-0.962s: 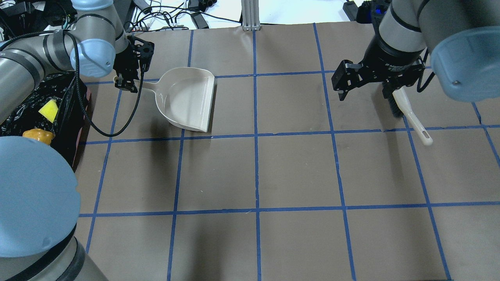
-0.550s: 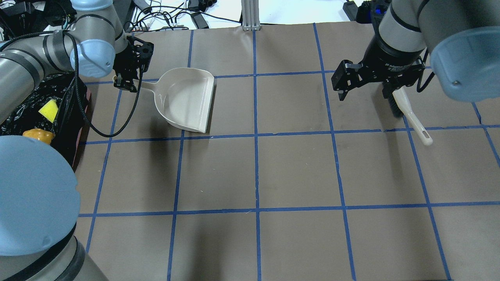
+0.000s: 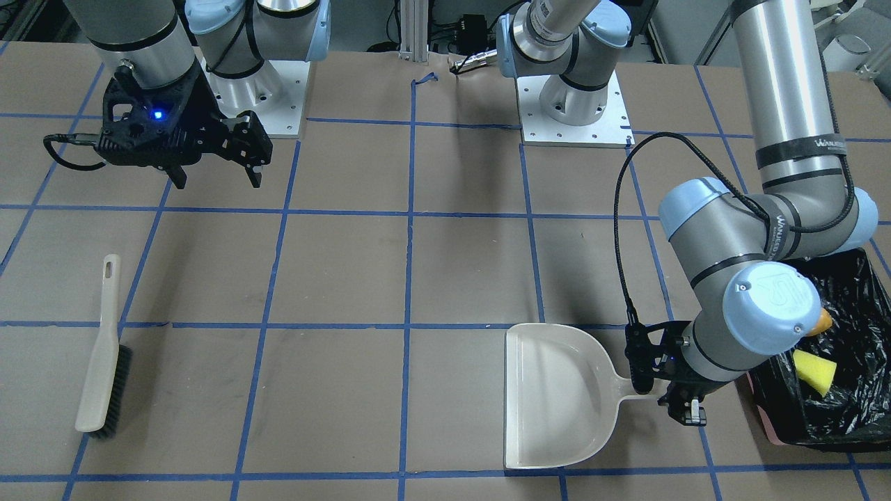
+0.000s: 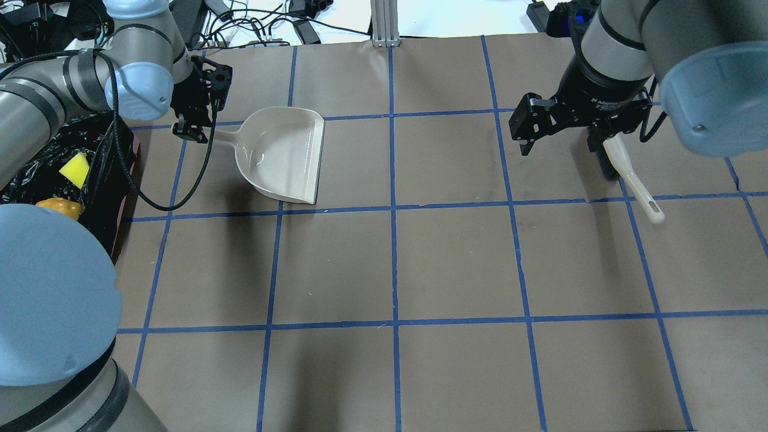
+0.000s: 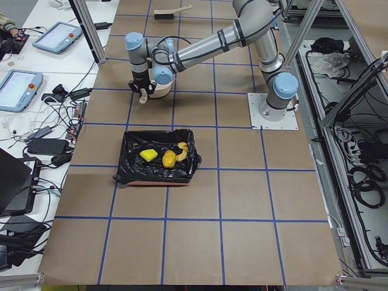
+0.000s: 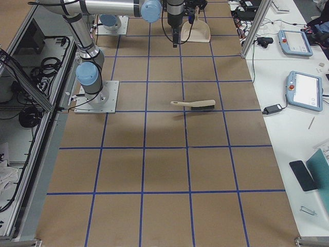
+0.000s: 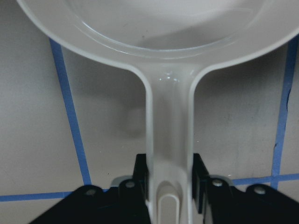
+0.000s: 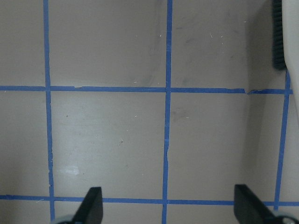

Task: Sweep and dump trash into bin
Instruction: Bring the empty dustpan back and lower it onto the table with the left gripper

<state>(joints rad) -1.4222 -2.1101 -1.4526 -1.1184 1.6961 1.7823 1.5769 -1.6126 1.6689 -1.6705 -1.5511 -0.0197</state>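
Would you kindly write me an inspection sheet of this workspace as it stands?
Surface: brown table, blue tape grid.
Job's things: sponge, potato lump and fruit slice lie in the bin; dustpan empty; brush lying flat.
Clutter: nothing seen.
Hands: left hand shut on the dustpan's handle; right hand open, holding nothing.
Cables: black cable loops to the left wrist; loose leads beyond the far edge.
Surroundings: tablets on a side bench.
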